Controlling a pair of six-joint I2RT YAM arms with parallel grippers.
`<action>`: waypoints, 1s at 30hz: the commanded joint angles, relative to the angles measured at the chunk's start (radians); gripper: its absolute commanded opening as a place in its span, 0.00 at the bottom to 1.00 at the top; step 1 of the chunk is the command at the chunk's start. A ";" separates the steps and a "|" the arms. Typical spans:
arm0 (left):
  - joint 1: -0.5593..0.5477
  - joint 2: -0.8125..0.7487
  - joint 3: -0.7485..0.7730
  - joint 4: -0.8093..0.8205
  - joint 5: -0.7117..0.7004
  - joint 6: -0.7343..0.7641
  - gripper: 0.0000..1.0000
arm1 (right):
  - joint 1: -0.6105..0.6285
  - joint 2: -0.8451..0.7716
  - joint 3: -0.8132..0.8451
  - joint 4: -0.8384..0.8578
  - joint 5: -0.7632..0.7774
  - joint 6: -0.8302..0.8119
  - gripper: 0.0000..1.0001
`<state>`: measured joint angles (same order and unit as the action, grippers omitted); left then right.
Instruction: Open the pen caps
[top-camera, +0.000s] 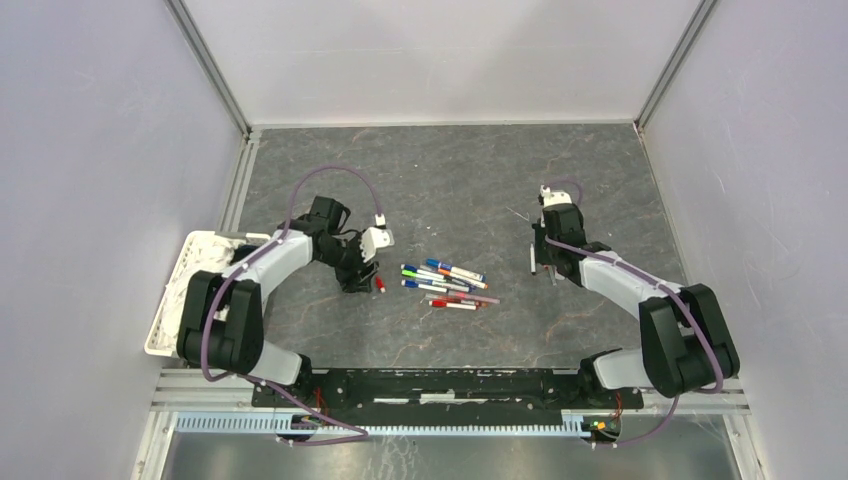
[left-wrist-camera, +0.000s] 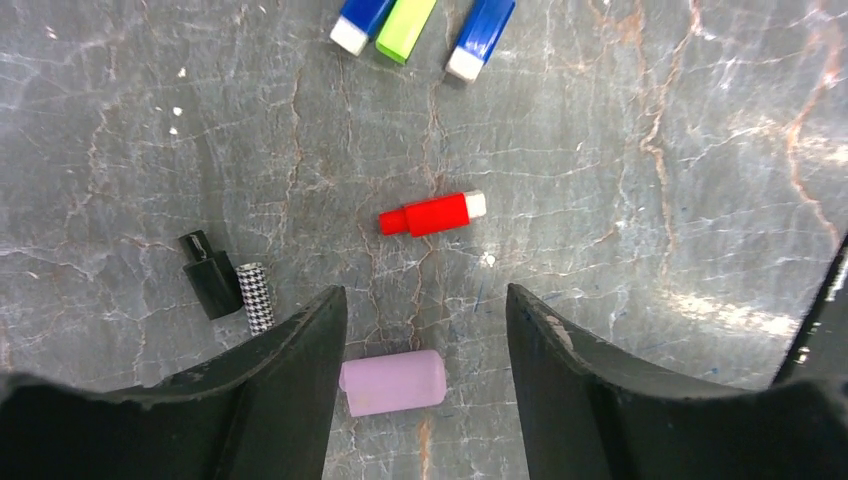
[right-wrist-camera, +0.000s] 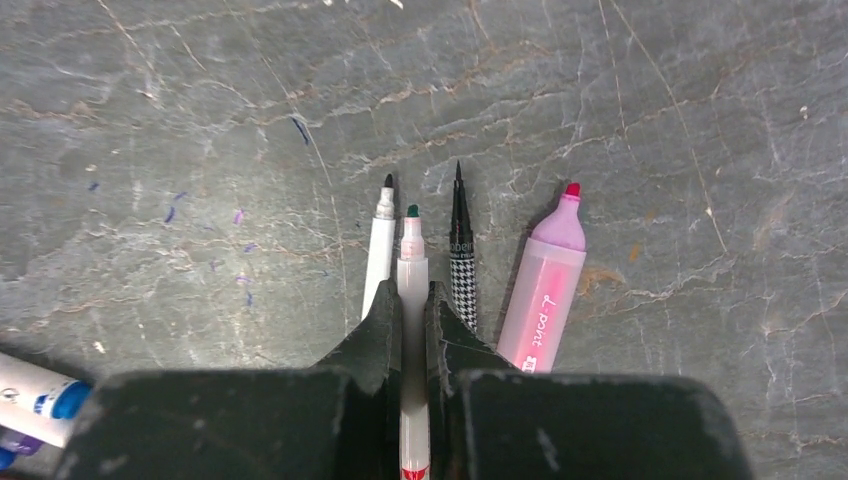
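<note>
– Where is the cap?
– The lilac cap lies flat on the bench, inside my spread-open left tool. It touches neither side, and its long side points across.
– And your right tool?
– It pinches the green-tipped pen. The pile of pens lies between both tools, nearer my left.

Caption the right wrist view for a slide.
Right hand shut on a green-tipped pen, with a white pen, houndstooth pen and pink pen lying uncapped alongside.
</note>
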<state>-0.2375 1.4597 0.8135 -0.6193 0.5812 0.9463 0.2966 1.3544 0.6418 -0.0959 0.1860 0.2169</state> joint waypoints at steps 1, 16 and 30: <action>-0.003 -0.036 0.126 -0.125 0.087 -0.043 0.67 | -0.007 0.027 -0.016 0.057 0.053 0.018 0.00; -0.002 -0.092 0.515 -0.507 0.257 -0.111 0.70 | -0.011 0.062 -0.026 0.071 0.046 0.013 0.31; 0.020 -0.152 0.568 -0.506 0.206 -0.183 0.90 | 0.095 -0.075 0.047 0.088 -0.055 -0.036 0.45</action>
<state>-0.2317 1.3411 1.3243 -1.1255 0.7918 0.8413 0.3218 1.2922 0.6247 -0.0597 0.1951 0.2192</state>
